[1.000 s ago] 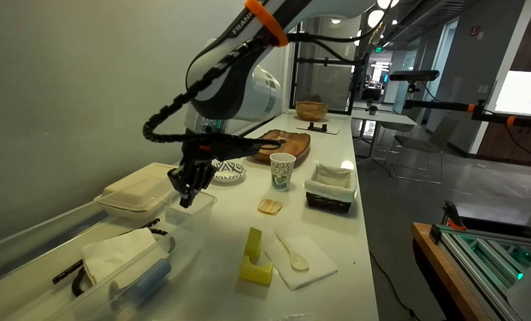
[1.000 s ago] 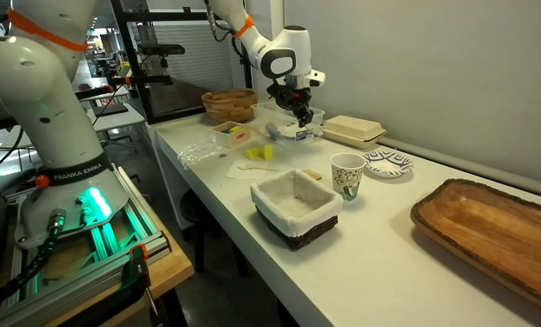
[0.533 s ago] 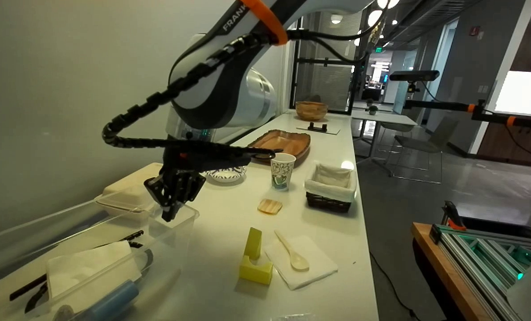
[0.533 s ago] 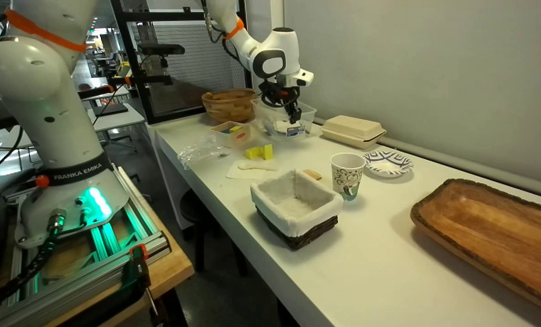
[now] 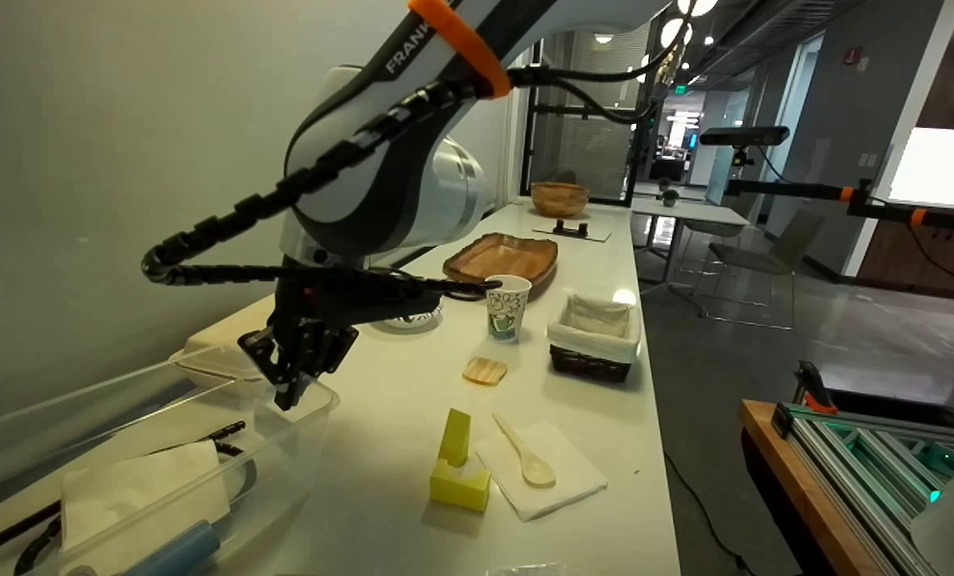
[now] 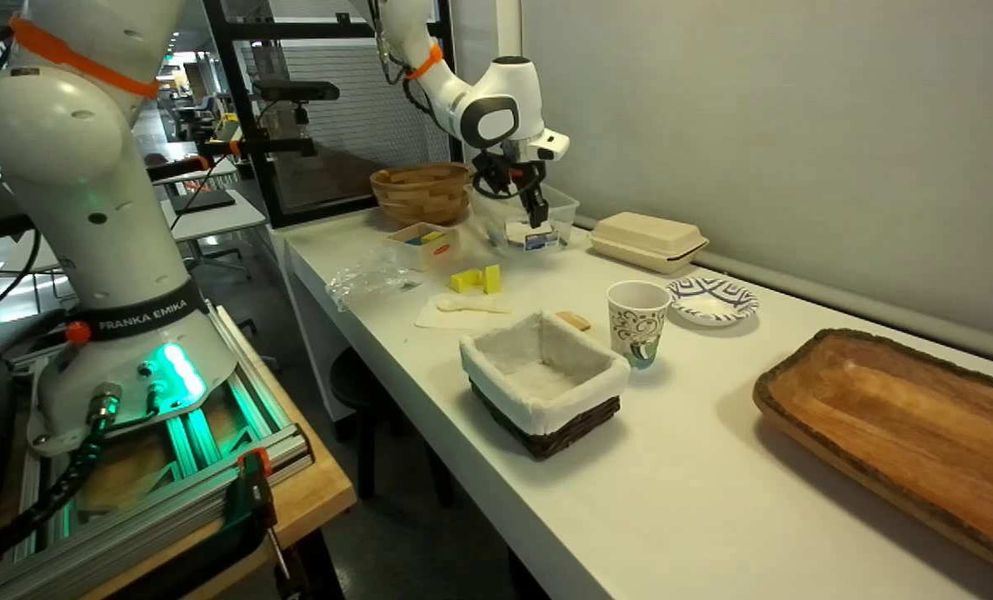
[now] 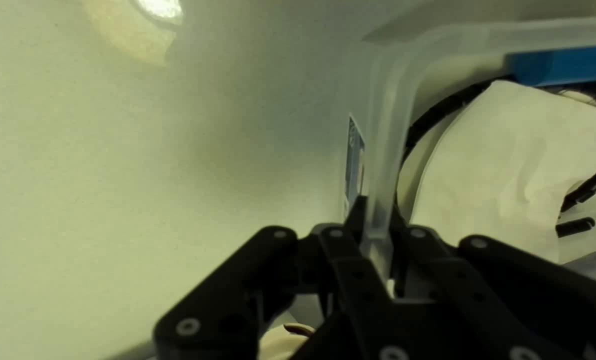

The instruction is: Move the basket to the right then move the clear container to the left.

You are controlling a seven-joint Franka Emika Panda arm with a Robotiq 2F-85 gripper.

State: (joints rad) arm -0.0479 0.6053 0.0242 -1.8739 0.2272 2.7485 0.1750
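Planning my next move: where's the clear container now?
In an exterior view, the clear container is left of the takeout box, right of the wooden bowl; the wrist view shows the gripper pinching the container's rim.

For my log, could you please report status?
Claw closed on clear container at its rim. White paper inside. Woven bowl nearby, possibly in the way.

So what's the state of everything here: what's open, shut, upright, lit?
Container: open-topped, loaded
End effector: closed on the container's wall
Basket: upright, cloth-lined
Cup: upright, open-topped
Takeout box: lid shut
Spoon: lying on a napkin
Plate: face up
Tray: face up
Base light: glowing green
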